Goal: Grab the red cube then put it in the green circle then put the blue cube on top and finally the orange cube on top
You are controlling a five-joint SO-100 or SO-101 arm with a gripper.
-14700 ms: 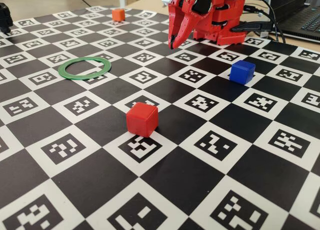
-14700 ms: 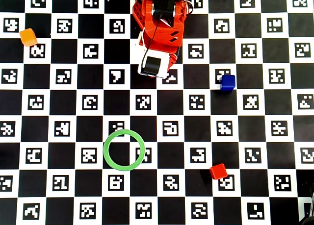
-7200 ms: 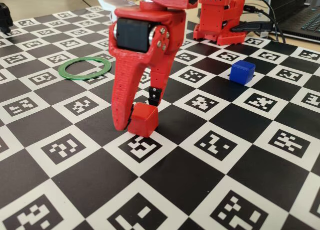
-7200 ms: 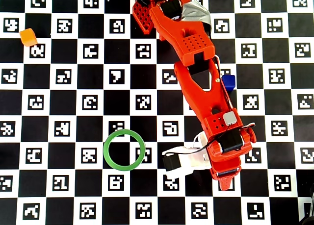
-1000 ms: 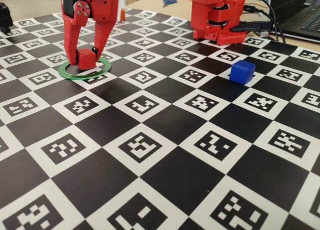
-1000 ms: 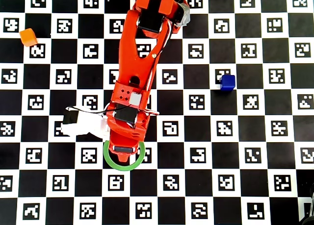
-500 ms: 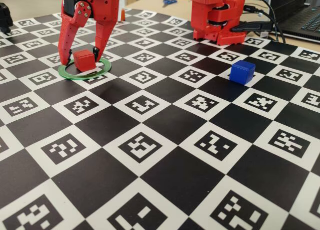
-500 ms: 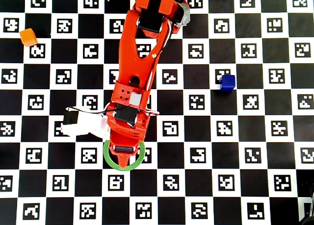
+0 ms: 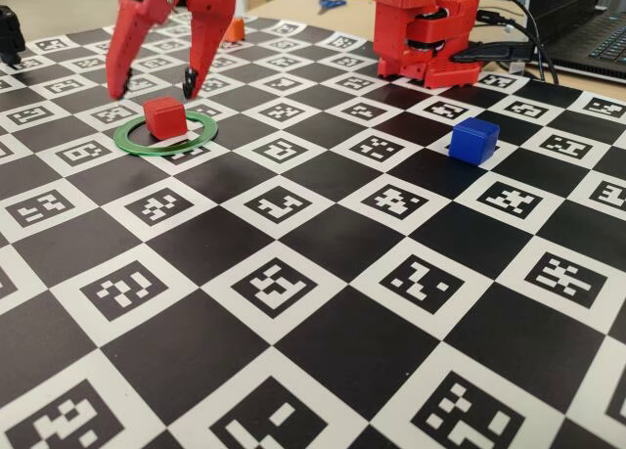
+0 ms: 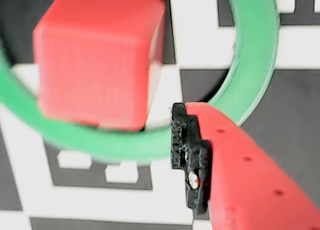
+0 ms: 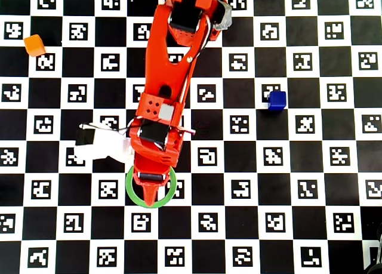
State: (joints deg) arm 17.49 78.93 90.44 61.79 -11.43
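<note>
The red cube (image 9: 164, 116) rests on the board inside the green circle (image 9: 166, 136). My red gripper (image 9: 156, 89) hangs open just above it, one finger on each side, touching nothing. In the wrist view the red cube (image 10: 95, 59) lies within the green circle (image 10: 252, 54), and one black-padded finger (image 10: 192, 155) is clear of it. From overhead the gripper (image 11: 150, 190) hides the red cube, and only the green circle (image 11: 129, 192) shows round it. The blue cube (image 9: 474, 140) (image 11: 276, 100) sits apart to the right. The orange cube (image 11: 34, 45) (image 9: 233, 28) is at the far edge.
The arm's red base (image 9: 425, 28) stands at the back of the checkered marker board (image 9: 323, 273). Cables and a laptop (image 9: 587, 33) lie behind it at right. A white camera module (image 11: 98, 147) sticks out to the left of the wrist.
The jaws have spread wide and the gripper has risen off the red cube, which stays sitting in the green circle. The blue and orange cubes have not moved.
</note>
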